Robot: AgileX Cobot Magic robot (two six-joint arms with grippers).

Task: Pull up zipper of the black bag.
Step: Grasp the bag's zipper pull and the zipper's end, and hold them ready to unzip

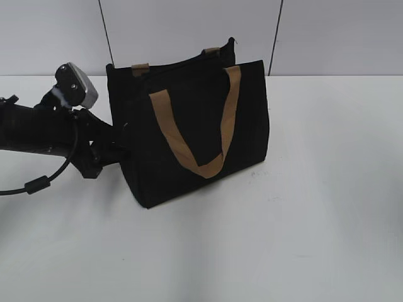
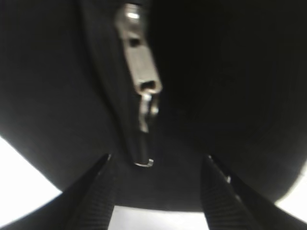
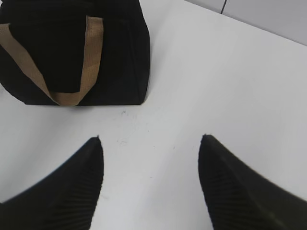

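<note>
The black bag (image 1: 252, 113) stands on the white table with a tan handle (image 1: 211, 168) hanging down its front. My left gripper (image 1: 119, 153) is at the bag's left end. In the left wrist view the silvery zipper pull (image 2: 142, 72) hangs on the zipper line (image 2: 130, 125), just ahead of my left gripper (image 2: 158, 156). Its jaws are open on either side, not touching the pull. My right gripper (image 3: 149, 138) is open and empty above the table. The bag (image 3: 120, 57) lies to its far left. The right arm is not in the exterior view.
The white table (image 1: 327, 207) runs back to a grey panelled wall (image 1: 340, 38). The left arm's cable (image 1: 38, 184) loops down at the left edge. The left wrist camera (image 1: 77, 85) sits above the arm.
</note>
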